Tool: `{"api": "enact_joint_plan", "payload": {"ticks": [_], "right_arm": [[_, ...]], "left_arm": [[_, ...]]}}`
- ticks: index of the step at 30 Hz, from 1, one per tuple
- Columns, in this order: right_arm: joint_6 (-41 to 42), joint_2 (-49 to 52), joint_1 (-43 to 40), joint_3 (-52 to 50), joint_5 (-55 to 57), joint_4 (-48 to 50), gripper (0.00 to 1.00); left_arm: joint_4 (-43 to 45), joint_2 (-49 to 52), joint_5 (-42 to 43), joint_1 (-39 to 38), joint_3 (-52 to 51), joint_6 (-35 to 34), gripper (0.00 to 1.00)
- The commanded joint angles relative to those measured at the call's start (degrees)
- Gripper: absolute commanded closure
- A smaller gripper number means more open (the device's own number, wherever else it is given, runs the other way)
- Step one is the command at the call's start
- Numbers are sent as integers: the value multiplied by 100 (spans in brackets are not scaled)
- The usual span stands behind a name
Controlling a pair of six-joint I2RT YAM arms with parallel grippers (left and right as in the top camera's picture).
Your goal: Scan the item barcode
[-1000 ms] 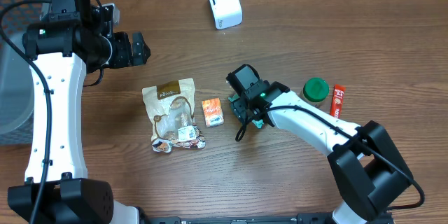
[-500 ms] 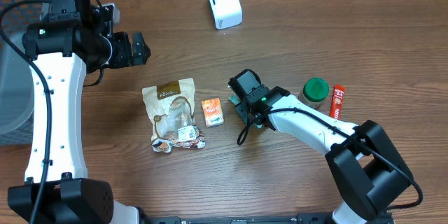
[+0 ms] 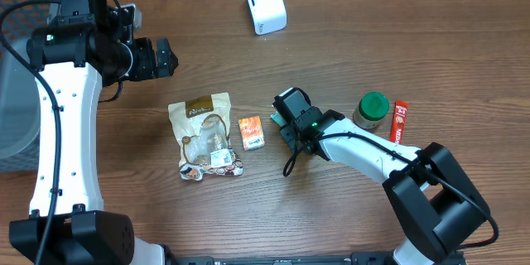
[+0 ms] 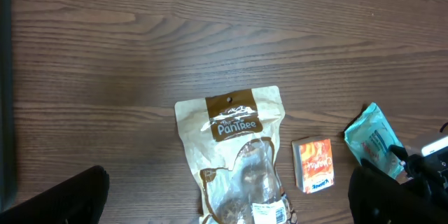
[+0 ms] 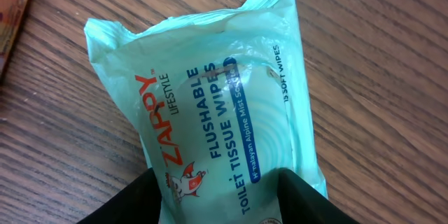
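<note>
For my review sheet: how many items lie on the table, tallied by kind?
Barcode scanner: 1
Snack pouch: 1
Orange box: 1
Wipes pack: 1
Green-lidded jar: 1
Red sachet: 1
Total: 6

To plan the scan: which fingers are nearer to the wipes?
Right. The right fingers are closing on the wipes; the left fingers hover far away, beyond the snack bag.

Left arm (image 3: 74, 132), right arm (image 3: 364, 156): white link shells, black joint housings, external black cable (image 3: 55, 132). Left hand (image 3: 171, 56), right hand (image 5: 217, 199): black. Green indicator light (image 3: 315, 119) on right wrist.
</note>
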Motion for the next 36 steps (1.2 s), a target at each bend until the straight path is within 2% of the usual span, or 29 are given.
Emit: {"api": "enact_joint_plan", "payload": {"ticks": [1,5,9,15,19,22,27,31,36], "right_arm": [[59,131,24,-234,-857,-61,47],[59,131,24,-234,-946,-66,47],[59,131,-11,-234,-861,-59,67],[59,129,-9,-229,-863,-70,67],[151,48,-9,-68,-870,-205,84],[260,-105,-9,175,-984,-402,89],[437,-535,-46,529,-1480,-662,96],[688,-892,-278,560,-2131,-656,96],[688,-988,-992,555,-4275,-660,96]], "left_arm": [[7,26,-13,20,-17,4,0],[7,26,-13,20,-15,4,0],[7,26,-13,20,-17,4,0],[9,26,-13,20,-15,4,0],[7,26,-13,20,-17,4,0],[7,26,-13,20,-15,4,0],[7,26,-13,20,-15,4,0],[7,26,-13,20,-17,4,0],[7,26,-13,20,-17,4,0]]}}
